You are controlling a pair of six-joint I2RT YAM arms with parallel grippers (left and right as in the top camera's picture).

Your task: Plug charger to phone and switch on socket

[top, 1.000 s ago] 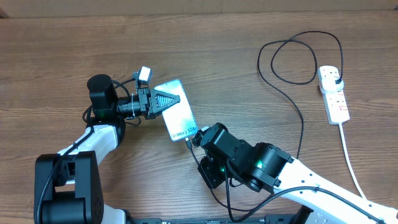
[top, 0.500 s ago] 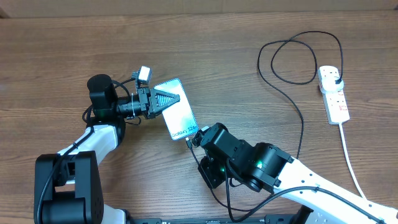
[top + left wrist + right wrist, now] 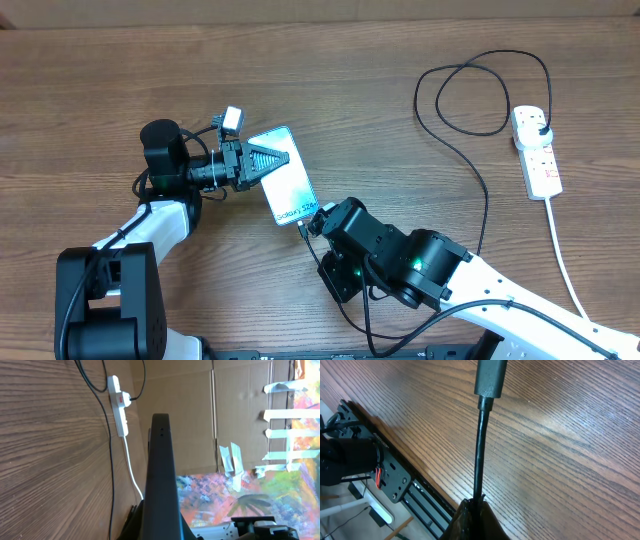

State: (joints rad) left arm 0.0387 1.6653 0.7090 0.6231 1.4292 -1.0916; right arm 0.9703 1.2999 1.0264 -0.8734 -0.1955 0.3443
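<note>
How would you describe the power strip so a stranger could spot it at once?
On the wooden table, look to the far right edge. The power strip lies there: a narrow white bar with red switches. Unlike the thin black cable looping beside it, it is rigid, with a thick white cord trailing from its near end.

We identify the table [image 3: 100, 70] as wood-grain board with a smooth, low-sheen finish. The phone [image 3: 292, 192] presents a glossy screen and a dark, smooth satin frame. The charger [image 3: 480, 445] has a smooth black sheath with a slight gloss; its connector [image 3: 491, 377] is matt black plastic. The socket [image 3: 537, 155] is smooth white plastic. At the upper centre of the left wrist view we note matt brown cardboard [image 3: 185, 420] bearing strips of pale matt tape [image 3: 282, 415].
</note>
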